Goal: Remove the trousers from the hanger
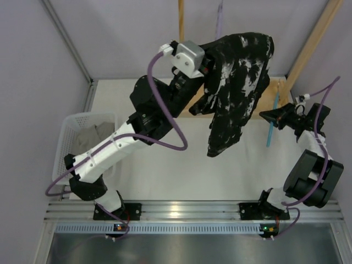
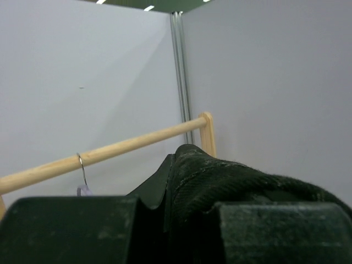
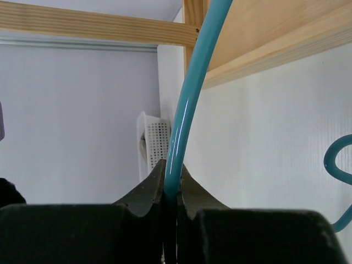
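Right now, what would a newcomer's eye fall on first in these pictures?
The black trousers splashed with white stand out first, held high at the back centre and dangling from the left pincer, which is clamped on the cloth. At the right, the right pincer pinches a thin teal plastic hanger. A white perforated plastic basket sits at the far left.
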